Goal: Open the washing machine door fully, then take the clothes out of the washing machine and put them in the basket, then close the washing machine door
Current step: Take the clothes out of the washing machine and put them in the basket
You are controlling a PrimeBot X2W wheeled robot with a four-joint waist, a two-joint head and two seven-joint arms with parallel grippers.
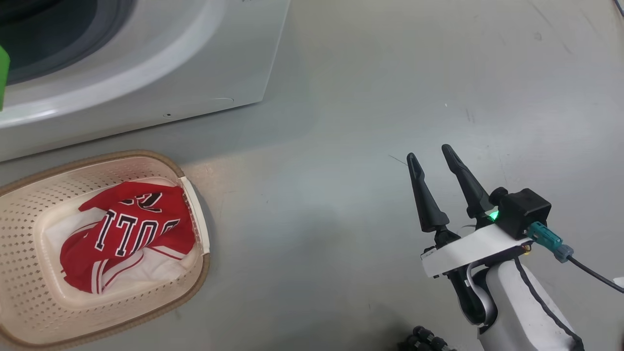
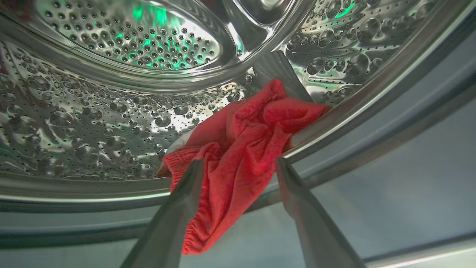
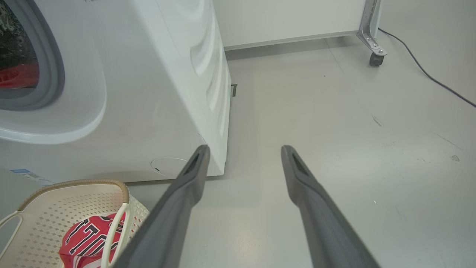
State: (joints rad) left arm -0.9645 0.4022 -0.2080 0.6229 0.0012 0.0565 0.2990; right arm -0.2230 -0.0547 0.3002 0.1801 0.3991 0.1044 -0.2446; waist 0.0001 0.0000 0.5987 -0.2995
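Since the jersey [image 1: 131, 229] already lies crumpled in the basket [image 1: 24, 273], the step in hand looks to be fetching the second of the clothes. The basket sits on the floor [image 1: 341, 122] just beside the lower front edge of the washing machine [image 1: 146, 73], near its front corner. That placing makes sense: whatever is drawn out of the opening has only a short way to travel down into it.

The left gripper [image 2: 238, 160] is at the mouth of the drum [image 2: 93, 123], its two fingers spread wide on either side of the plain red garment [image 2: 245, 141]. The garment is bunched on the drum's front lip, with a hem hanging over that edge between the fingers. They straddle the cloth without pinching it, so I judge the grasp is lined up but not yet made. Approaching where the fabric spills over the lip gives the fingers something loose to close on, rather than the steel.

The right gripper [image 1: 429, 151] hangs over bare floor well apart from the machine, fingers likewise spread and holding nothing. It seems to be parked out of the way.

The left wrist view gives the cloth's folds and how the fingers bracket it. The head view gives the basket's contents and the idle arm. The right wrist view adds the machine's side, a sliver of red behind the grey gasket [image 3: 55, 74], and a cable [image 3: 427, 70] and caster [image 3: 375, 59] by the far wall.
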